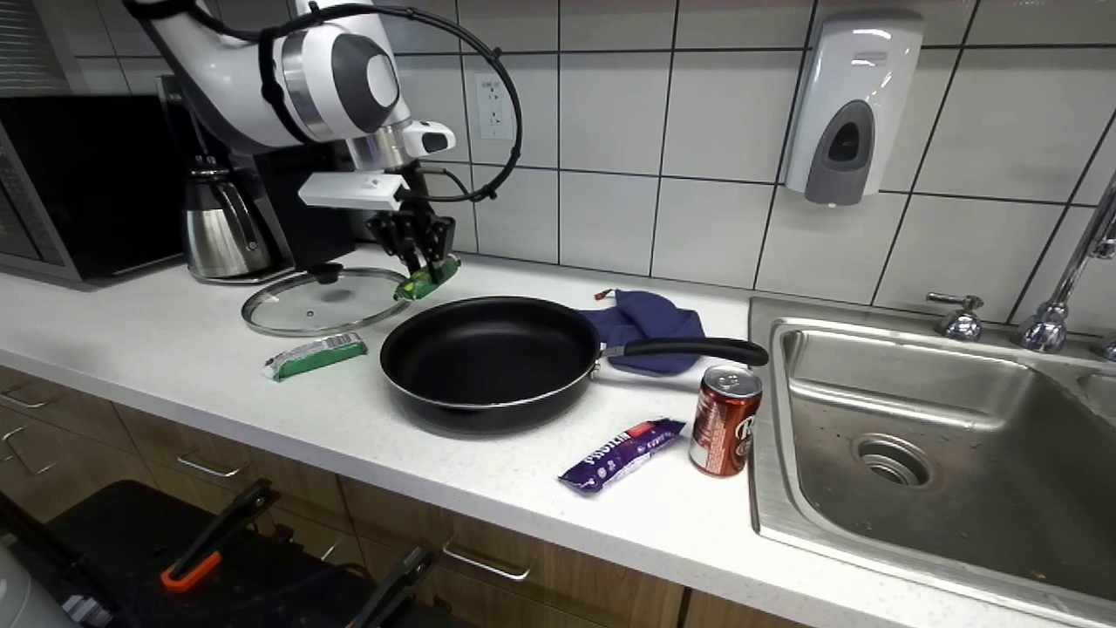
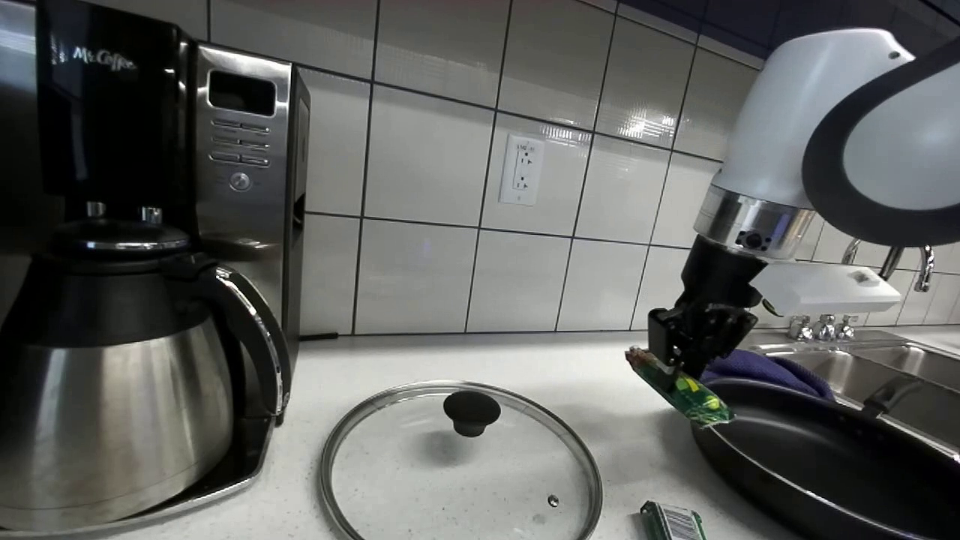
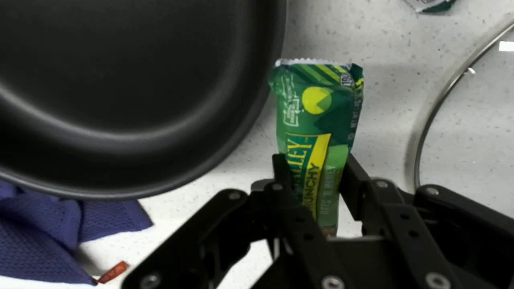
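My gripper [image 3: 315,172] is shut on a green granola bar [image 3: 317,108] with yellow print. The fingers press its two long sides; its near end is partly hidden by the gripper. In both exterior views the gripper [image 1: 425,264] [image 2: 679,371] holds the bar [image 1: 429,281] [image 2: 697,399] tilted, above the counter. In the wrist view the bar is over the gap between a black frying pan [image 3: 160,80] and a glass lid [image 3: 466,128]. The pan also shows in both exterior views [image 1: 493,358] [image 2: 817,450]. Another green bar [image 1: 316,356] lies on the counter.
The glass lid [image 2: 461,480] lies knob up beside a coffee maker [image 2: 112,112] with a steel carafe [image 2: 120,420]. A purple cloth [image 1: 649,323] lies under the pan handle. A purple protein bar [image 1: 621,455], a red can [image 1: 726,420] and a sink [image 1: 837,523] are beyond.
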